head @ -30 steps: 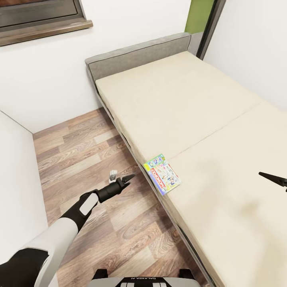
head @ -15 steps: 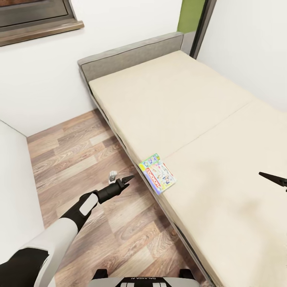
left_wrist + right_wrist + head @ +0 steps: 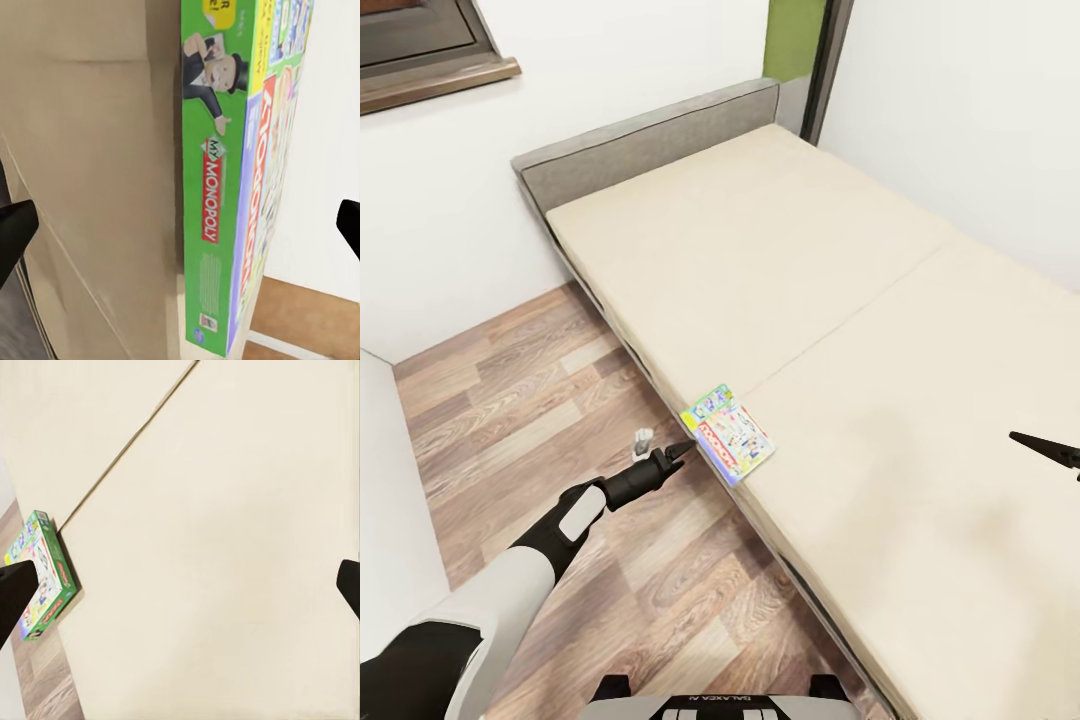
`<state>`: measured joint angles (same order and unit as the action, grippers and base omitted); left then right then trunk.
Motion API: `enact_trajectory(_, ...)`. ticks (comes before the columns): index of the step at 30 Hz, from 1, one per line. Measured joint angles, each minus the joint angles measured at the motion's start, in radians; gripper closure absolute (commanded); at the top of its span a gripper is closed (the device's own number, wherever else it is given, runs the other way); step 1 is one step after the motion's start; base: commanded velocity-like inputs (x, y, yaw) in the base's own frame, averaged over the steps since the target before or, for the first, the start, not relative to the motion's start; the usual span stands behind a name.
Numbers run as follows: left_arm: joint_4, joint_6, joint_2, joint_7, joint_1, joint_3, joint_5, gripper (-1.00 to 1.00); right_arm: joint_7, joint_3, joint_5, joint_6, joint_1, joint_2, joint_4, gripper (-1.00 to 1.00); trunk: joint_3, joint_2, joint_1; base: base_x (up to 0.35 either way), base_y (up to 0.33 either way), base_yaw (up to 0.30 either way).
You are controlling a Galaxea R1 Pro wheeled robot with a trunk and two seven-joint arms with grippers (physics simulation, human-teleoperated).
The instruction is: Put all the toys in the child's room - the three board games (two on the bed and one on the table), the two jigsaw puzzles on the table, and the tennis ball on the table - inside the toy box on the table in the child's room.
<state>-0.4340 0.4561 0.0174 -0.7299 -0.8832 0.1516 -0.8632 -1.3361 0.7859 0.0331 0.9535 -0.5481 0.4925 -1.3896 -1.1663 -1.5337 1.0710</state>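
Head looks down on bed point(image 3: 810, 300); wrists (closer) share Monopoly box point(image 3: 232, 187)

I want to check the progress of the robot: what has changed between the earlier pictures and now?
The whole view has shifted, so the camera turned; the bed and Monopoly box slid leftward in the picture together. The box now appears closer to the left gripper. Nothing was grasped or released. Both arms keep their pose, and the box still lies at the bed's edge.
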Motion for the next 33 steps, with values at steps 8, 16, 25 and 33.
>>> enact_trajectory(8,0.000,-0.001,0.000,-0.001,0.000,0.000,0.000,-1.00,0.000,0.000,0.000,0.000,0.000,0.000,0.000,-1.00,0.000,0.000,0.000,0.000,0.000,-0.039)
enact_trajectory(16,0.000,-0.001,-0.001,-0.002,0.000,0.000,-0.001,-1.00,0.000,0.000,0.000,0.000,0.000,-0.001,0.000,-1.00,0.000,0.000,0.000,0.000,0.000,-0.029)
enact_trajectory(25,0.000,-0.001,-0.001,-0.004,0.000,0.000,0.001,-1.00,0.000,0.000,0.000,0.000,0.000,-0.001,0.000,-1.00,0.000,0.000,0.000,0.000,0.000,-0.161)
enact_trajectory(33,0.000,-0.001,0.000,-0.004,0.000,0.000,0.001,-1.00,0.000,0.000,0.000,0.001,0.000,0.000,0.000,-1.00,0.000,0.000,0.000,0.000,0.000,-0.158)
